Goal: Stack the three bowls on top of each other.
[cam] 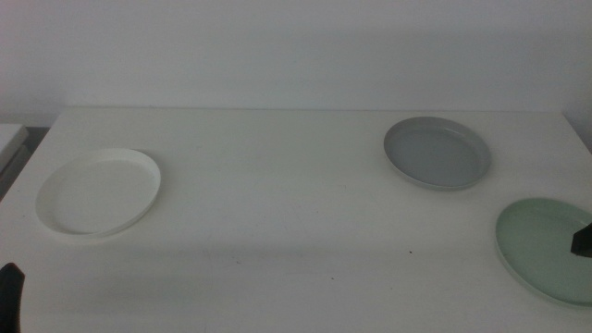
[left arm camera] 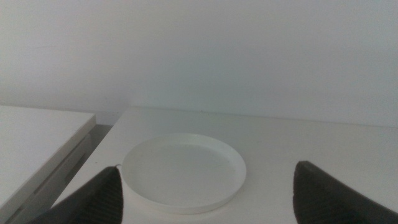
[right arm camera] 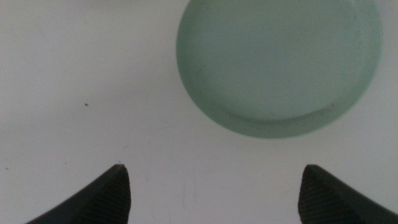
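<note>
- Table (cam: 277,203): three bowls, all separate, none stacked. White bowl (cam: 99,192) near the left edge; grey bowl (cam: 437,153) far right; green bowl (cam: 546,248) near right, cut off by the picture edge.
- Left gripper (left arm camera: 205,199): jaws spread wide, holding nothing. It is held well above the table at the near left corner, facing the white bowl (left arm camera: 183,171), which lies between the jaw tips and a little beyond them.
- Right gripper (right arm camera: 214,193): jaws wide apart, empty. It looks down over the table just beside the green bowl (right arm camera: 280,65); only a dark tip shows at the right edge of the middle view (cam: 582,239).
- Judged stage: start; no bowl lifted yet.
- Risk: rims are low and upright, so a jaw that comes down off the rim would push the bowl across the table instead of pinching it.
- Risk: a rim-only hold may let the bowl tilt or slip in transit.
- Risk: green bowl sits close to the table's edge; a nudge outward could send it off.
- Risk: both arms heading for one stack spot could collide.
</note>
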`<state>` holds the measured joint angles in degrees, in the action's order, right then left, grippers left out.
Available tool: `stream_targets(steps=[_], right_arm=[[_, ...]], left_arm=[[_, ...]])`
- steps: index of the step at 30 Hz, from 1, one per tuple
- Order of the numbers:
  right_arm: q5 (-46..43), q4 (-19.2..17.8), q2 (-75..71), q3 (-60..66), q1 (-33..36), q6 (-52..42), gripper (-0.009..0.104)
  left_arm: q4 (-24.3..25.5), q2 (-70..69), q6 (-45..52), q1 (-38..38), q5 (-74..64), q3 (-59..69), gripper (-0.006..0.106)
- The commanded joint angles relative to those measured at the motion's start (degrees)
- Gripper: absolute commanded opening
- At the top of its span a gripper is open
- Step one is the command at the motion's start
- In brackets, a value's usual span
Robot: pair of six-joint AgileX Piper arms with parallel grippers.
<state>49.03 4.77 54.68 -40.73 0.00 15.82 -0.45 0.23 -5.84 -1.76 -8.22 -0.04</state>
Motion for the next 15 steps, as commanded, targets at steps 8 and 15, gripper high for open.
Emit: stream_targets(steps=[8, 15], right_arm=[[-3.3, -3.4, 6.4, -2.3, -0.9, 0.5, 0.093], [-0.7, 1.6, 18.9, -11.4, -16.5, -7.4, 0.088]], left_arm=[[0.0, -0.2, -0.1, 0.1, 0.8, 0.0, 0.094], [0.0, -0.2, -0.1, 0.1, 0.8, 0.0, 0.094]])
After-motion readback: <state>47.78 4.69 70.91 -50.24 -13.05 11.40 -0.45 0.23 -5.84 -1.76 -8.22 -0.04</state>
